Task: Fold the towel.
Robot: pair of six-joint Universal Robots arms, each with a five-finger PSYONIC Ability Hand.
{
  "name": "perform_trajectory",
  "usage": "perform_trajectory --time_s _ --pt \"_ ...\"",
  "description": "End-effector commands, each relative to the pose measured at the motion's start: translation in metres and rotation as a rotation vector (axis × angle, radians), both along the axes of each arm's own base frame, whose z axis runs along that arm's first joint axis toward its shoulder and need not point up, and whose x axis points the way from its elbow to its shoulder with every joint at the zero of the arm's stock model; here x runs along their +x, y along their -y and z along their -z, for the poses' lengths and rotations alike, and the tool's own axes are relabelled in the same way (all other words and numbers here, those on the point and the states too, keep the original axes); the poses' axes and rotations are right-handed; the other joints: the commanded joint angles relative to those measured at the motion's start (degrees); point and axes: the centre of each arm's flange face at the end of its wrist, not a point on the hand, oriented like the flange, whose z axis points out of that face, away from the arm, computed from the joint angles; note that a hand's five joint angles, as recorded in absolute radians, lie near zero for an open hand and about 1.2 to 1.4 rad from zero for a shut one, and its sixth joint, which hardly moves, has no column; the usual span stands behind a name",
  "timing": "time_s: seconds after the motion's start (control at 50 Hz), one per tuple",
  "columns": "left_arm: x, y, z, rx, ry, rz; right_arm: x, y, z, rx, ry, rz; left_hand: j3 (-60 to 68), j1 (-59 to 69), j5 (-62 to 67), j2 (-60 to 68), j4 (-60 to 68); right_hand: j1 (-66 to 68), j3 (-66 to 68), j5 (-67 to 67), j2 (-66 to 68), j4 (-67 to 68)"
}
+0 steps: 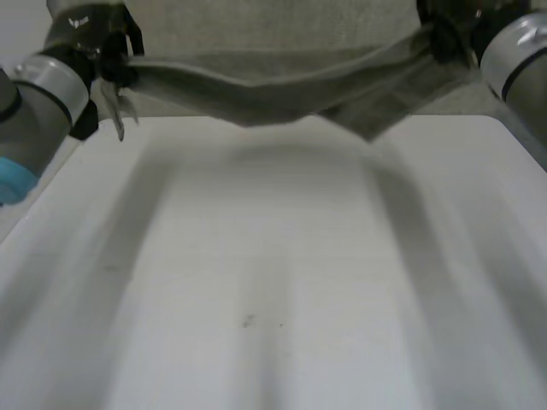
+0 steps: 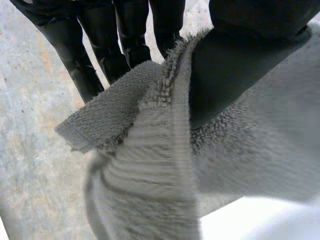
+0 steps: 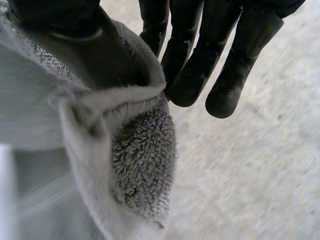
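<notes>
White worktop [image 1: 282, 282] spans the head view, with a few small dark specks near its middle. Grey towel [image 1: 256, 90] is held in the air over the far edge, strung between both hands, sagging in the middle with a fold hanging lower toward the right side. Left arm [image 1: 38, 94] and right arm [image 1: 517, 51] flank it. Left hand [image 1: 107, 55] pinches one end corner, thumb against fingers. Right hand [image 1: 446, 36] grips the other end corner the same way, thumb on the terry.
</notes>
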Motion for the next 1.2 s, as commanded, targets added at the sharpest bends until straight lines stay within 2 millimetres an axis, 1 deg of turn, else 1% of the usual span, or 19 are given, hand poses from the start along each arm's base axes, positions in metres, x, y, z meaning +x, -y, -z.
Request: perform_trajectory --time_s 0.02,0.04,0.06,0.08,0.1,0.12,0.14,0.16,0.2,0.24,0.28,0.3,0.32,0.38,0.5,0.64,0.78,0.96,1.2 --pt "0.003 -0.012 0.072 0.207 0.055 0.002 0.0 -0.025 0.081 0.3 -0.152 -0.072 10.39 12.33 11.59 10.33 10.22 4.51 3.93 4.13 4.9 3.21" --pt "0.004 -0.012 0.09 0.242 0.073 0.001 0.0 -0.029 0.1 0.343 -0.183 -0.089 10.39 12.33 11.59 10.33 10.22 4.51 3.93 4.13 4.9 3.21" --pt "0.004 -0.012 0.114 0.284 0.092 0.0 0.0 -0.029 0.1 0.344 -0.183 -0.089 10.39 12.33 11.59 10.33 10.22 4.51 3.93 4.13 4.9 3.21" --pt "0.004 -0.012 0.114 0.284 0.092 0.0 0.0 -0.033 0.118 0.379 -0.203 -0.102 10.39 12.33 11.59 10.33 10.22 4.51 3.93 4.13 4.9 3.21" --pt "0.004 -0.013 0.134 0.317 0.108 -0.001 -0.001 -0.036 0.136 0.407 -0.217 -0.105 10.39 12.33 11.59 10.33 10.22 4.51 3.93 4.13 4.9 3.21" --pt "0.005 -0.015 0.152 0.349 0.123 0.0 -0.001 -0.036 0.137 0.407 -0.217 -0.105 10.39 12.33 11.59 10.33 10.22 4.51 3.93 4.13 4.9 3.21" --pt "0.005 -0.015 0.152 0.349 0.123 0.0 -0.002 -0.038 0.156 0.437 -0.226 -0.107 10.39 12.33 11.59 10.33 10.22 4.51 3.93 4.13 4.9 3.21" --pt "0.006 -0.019 0.171 0.38 0.144 0.001 -0.002 -0.038 0.156 0.438 -0.226 -0.107 10.39 12.33 11.59 10.33 10.22 4.51 3.93 4.13 4.9 3.21" --pt "0.007 -0.023 0.186 0.406 0.165 0.001 -0.005 -0.044 0.188 0.488 -0.242 -0.105 10.08 12.02 11.28 10.02 9.91 4.51 3.93 4.13 4.9 3.21" --pt "0.008 -0.026 0.199 0.42 0.193 0.002 -0.007 -0.047 0.199 0.511 -0.251 -0.096 6.04 7.98 7.24 5.98 5.87 4.51 3.93 4.13 4.9 3.21" --pt "0.011 -0.037 0.217 0.436 0.263 0.012 -0.01 -0.049 0.209 0.535 -0.257 -0.092 -10.17 -8.23 -8.97 -10.24 -10.35 4.51 3.93 4.13 4.9 3.21" --pt "0.011 -0.037 0.217 0.436 0.263 0.012 -0.011 -0.053 0.215 0.553 -0.263 -0.093 -10.27 -8.34 -9.07 -10.34 -10.45 4.51 3.93 4.13 4.9 3.21" --pt "0.012 -0.043 0.221 0.435 0.305 0.02 -0.011 -0.053 0.215 0.554 -0.263 -0.094 -24.59 -22.66 -23.4 -24.66 -24.77 4.51 3.93 4.13 4.9 3.21" --pt "0.015 -0.053 0.22 0.415 0.385 0.033 -0.017 -0.058 0.218 0.575 -0.265 -0.094 -37.83 -35.89 -36.63 -37.9 -38.01 4.51 3.93 4.13 4.9 3.21" --pt "0.017 -0.065 0.195 0.321 0.427 0.03 -0.03 -0.062 0.205 0.548 -0.243 -0.064 -45.09 -43.15 -43.89 -45.15 -45.26 4.51 3.93 4.13 4.9 3.21" --pt "0.011 -0.075 0.185 0.267 0.413 0.04 -0.037 -0.067 0.203 0.541 -0.229 -0.07 -44.09 -42.15 -42.89 -44.16 -44.27 4.51 3.93 4.13 4.9 3.21" --pt "0.004 -0.092 0.196 0.277 0.425 0.079 -0.042 -0.067 0.205 0.538 -0.224 -0.058 -41.9 -39.96 -40.7 -41.97 -42.08 4.51 3.93 4.13 4.9 3.21" --pt "0.003 -0.094 0.206 0.268 0.429 0.083 -0.045 -0.066 0.204 0.536 -0.22 -0.049 -19.54 -17.6 -18.34 -19.61 -19.72 4.51 3.93 4.13 4.9 3.21" --pt "0.002 -0.09 0.224 0.288 0.444 0.088 -0.051 -0.063 0.192 0.515 -0.202 -0.021 -25.92 -23.98 -24.72 -25.98 -26.09 4.51 3.93 4.13 4.9 3.21"
